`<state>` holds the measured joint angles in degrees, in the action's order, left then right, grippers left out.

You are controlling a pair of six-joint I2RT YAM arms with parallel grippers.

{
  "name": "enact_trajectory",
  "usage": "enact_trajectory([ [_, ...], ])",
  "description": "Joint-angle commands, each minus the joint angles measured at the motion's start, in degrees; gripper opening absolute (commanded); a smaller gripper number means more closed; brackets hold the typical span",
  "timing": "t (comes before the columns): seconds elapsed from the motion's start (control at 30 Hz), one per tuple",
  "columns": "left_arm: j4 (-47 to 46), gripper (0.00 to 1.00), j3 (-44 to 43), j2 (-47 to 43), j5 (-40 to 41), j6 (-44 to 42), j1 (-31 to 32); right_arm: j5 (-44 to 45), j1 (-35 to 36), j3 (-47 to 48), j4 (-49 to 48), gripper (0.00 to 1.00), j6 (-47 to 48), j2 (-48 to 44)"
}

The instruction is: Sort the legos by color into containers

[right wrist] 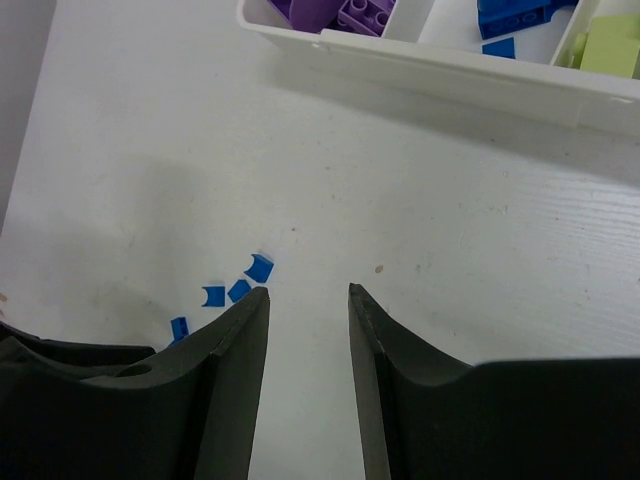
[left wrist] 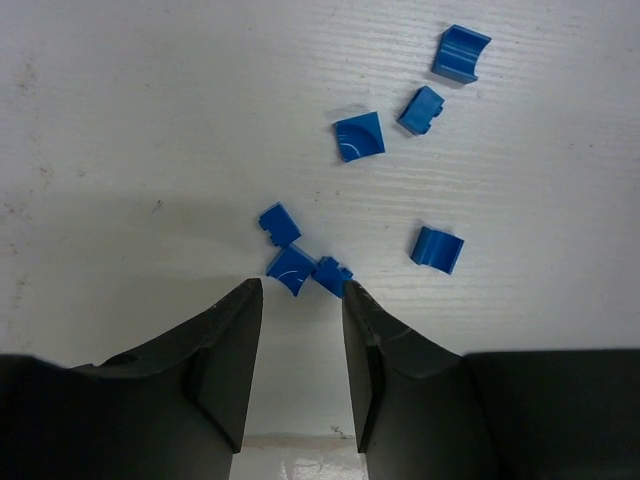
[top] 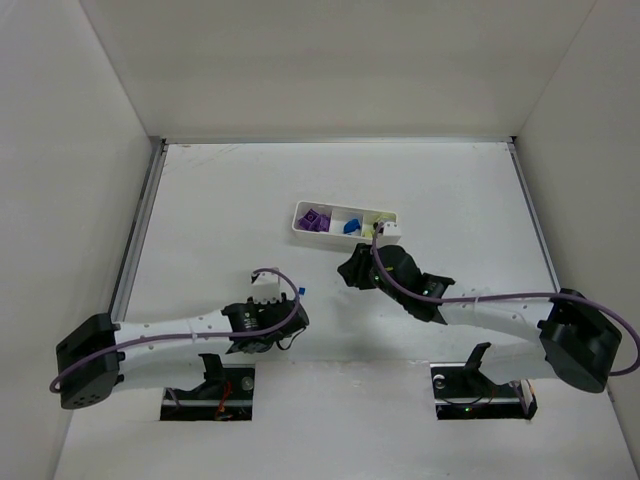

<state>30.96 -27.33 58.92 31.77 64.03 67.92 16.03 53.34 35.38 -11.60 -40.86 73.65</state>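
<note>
1. The left hand [left wrist: 302,298], lowest in its wrist view, has its two dark fingers partly apart with nothing between them. The tips are poised just short of a knot of blue legos [left wrist: 292,268].
2. Two of those bricks touch each other right at the mouth of the gap, and a third lies just beyond. Four more are scattered farther out across the white bench [left wrist: 120,120].
3. The right hand [right wrist: 308,292] is likewise partly open and empty. It hangs over bare bench between the blue scatter and the tray [right wrist: 430,72].
4. The tray sits at the far side and is already part filled. Purple legos [right wrist: 345,12] are in its left compartment, blue ones in the middle and yellow-green legos [right wrist: 610,45] on the right.
5. Likely trouble: the left fingers' gap looks about two bricks wide. A tip landing on top of a piece, or closing on the touching pair, could flick one away or lift two at once.
6. The curved faces of these small bricks may twist or slip out of a pinch on the way over.
7. The right arm lies across the path from the pile to the tray, so a direct carry by the left arm risks a bump.
8. The blue compartment sits between the other two, so a release off to either side would drop a brick among the wrong colour.
</note>
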Motion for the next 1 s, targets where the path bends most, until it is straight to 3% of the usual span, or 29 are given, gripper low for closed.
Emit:
enact_trajectory([
  [0.0,3.6,0.35,-0.3,1.8,1.9,2.6,-0.1,0.1,0.3,-0.1,-1.8,0.43,-0.5,-1.2],
  [0.23,5.0,0.35,-1.3,5.4,3.9,6.2,0.8,0.1,0.5,-0.9,-1.8,0.43,-0.5,-2.7],
  [0.63,-3.8,0.34,0.3,8.5,2.8,1.4,-1.9,0.1,0.5,-0.7,-2.0,0.43,-0.3,-3.0],
  [0.97,-5.6,0.21,0.3,9.0,1.5,0.5,-1.5,0.1,0.5,-0.7,-2.0,0.43,-0.1,-2.9],
])
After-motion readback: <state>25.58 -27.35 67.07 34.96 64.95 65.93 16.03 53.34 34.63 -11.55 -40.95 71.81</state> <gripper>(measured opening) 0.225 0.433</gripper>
